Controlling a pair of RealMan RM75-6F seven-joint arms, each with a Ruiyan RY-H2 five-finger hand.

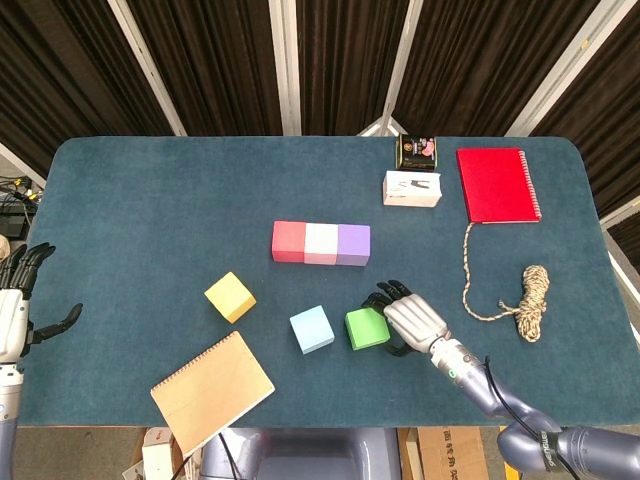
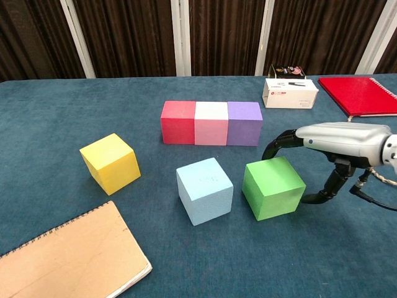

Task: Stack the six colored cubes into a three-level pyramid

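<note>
Green cube (image 2: 273, 187) lies immediately left of right hand (image 2: 329, 155); fingers curled around it, firm grasp cannot be confirmed.

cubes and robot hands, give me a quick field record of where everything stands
base row: red cube, pink cube, purple cube touching side by side
loose cubes: yellow cube, light blue cube, green cube, all on the table, none stacked
right robot hand: fingers curled around the green cube's right side, cube not lifted
left robot hand: open at the table's left edge, holding nothing
upper levels: not started
clutter: tan notebook, red notebook, white box, rope
</note>
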